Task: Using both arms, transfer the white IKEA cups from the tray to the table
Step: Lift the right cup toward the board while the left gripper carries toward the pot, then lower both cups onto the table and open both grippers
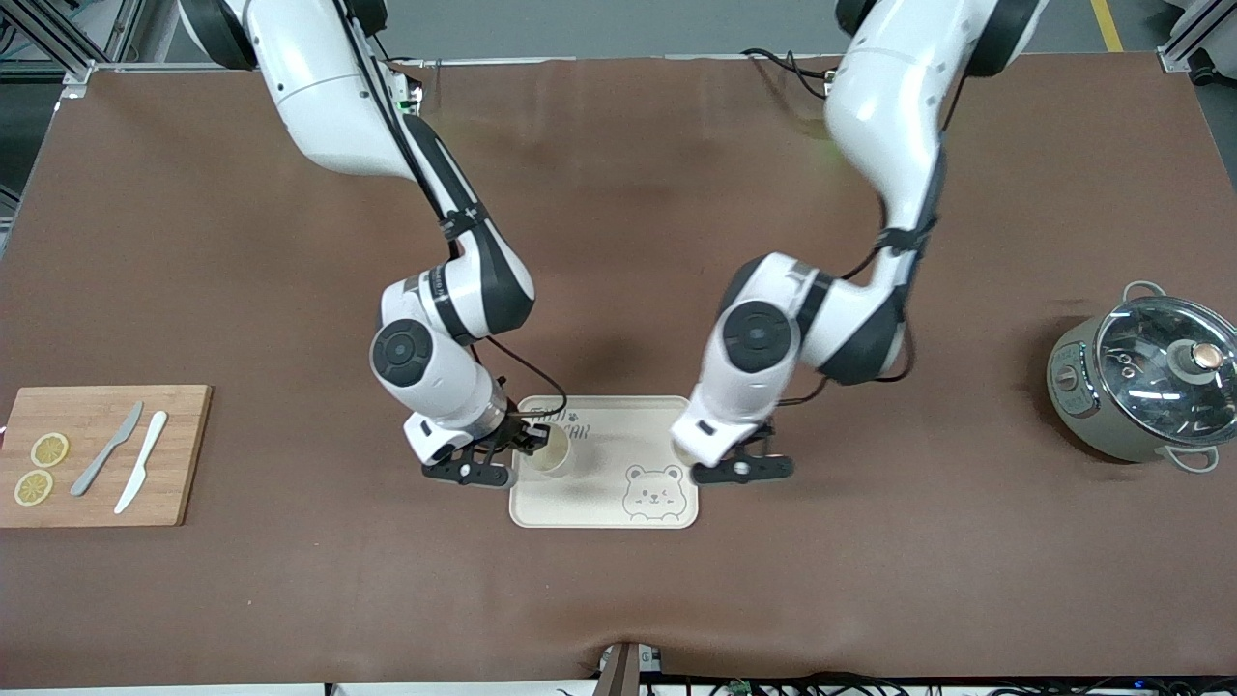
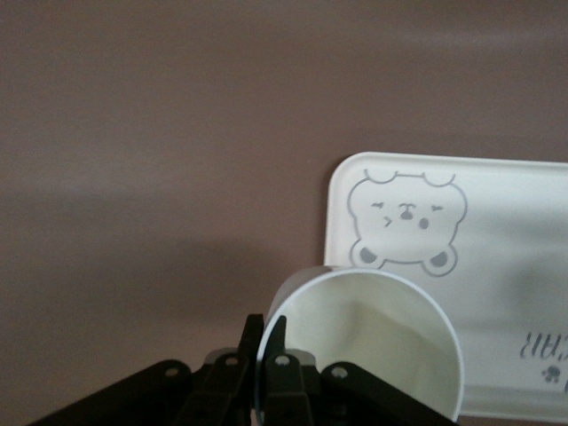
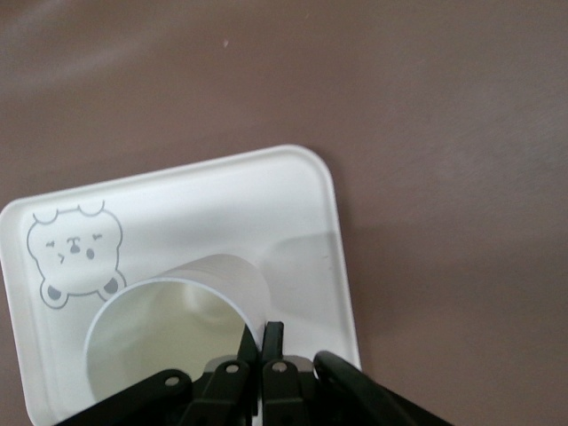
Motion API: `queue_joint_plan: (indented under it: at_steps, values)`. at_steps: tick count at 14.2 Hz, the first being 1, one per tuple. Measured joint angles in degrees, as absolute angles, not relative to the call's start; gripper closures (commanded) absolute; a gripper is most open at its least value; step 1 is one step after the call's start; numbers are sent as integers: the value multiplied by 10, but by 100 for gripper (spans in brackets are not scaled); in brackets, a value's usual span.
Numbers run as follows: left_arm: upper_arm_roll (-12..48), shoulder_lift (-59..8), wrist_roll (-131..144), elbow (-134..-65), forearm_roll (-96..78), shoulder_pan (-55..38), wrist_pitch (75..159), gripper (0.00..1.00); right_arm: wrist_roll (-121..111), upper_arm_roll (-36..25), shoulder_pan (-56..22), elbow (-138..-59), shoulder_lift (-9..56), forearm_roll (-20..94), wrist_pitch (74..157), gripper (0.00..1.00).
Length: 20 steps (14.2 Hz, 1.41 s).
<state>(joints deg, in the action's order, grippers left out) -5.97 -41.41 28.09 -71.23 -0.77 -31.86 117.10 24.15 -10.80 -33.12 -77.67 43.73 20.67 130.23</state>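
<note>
Two cream-white cups are each pinched by the rim. My right gripper is shut on the rim of one cup, which is over the bear tray at its end toward the right arm. In the right wrist view the fingers clamp that cup's wall over the tray. My left gripper is shut on the other cup, held at the tray's edge toward the left arm. That cup is mostly hidden under the hand in the front view. The left gripper pinches its rim.
A wooden cutting board with two lemon slices and two knives lies at the right arm's end of the table. A grey pot with a glass lid stands at the left arm's end. Brown tabletop surrounds the tray.
</note>
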Motion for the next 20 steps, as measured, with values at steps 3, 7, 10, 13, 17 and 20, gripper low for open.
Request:
queue_joint_plan:
  at_steps: [3, 7, 10, 13, 17, 20]
  values:
    - [-61, -298, 141, -853, -7, -262, 1176, 100, 216, -110, -289, -745, 437, 206, 1268, 100]
    - [-61, -187, 31, -1049, -7, -200, 1290, 100, 137, -111, -245, -736, 437, 205, 1264, 100]
    - [-61, -134, -7, -1171, -7, -189, 1372, 100, 68, -112, -210, -735, 437, 198, 1264, 100]
    - [-51, -109, -10, -1254, -7, -190, 1438, 100, -1, -112, -172, -735, 437, 183, 1262, 100]
    - [-45, -109, -6, -1293, -7, -191, 1466, 100, -110, -113, -117, -736, 439, 165, 1260, 100]
    - [-44, -110, -5, -1300, -10, -191, 1467, 100, -189, -114, -73, -741, 444, 155, 1259, 100]
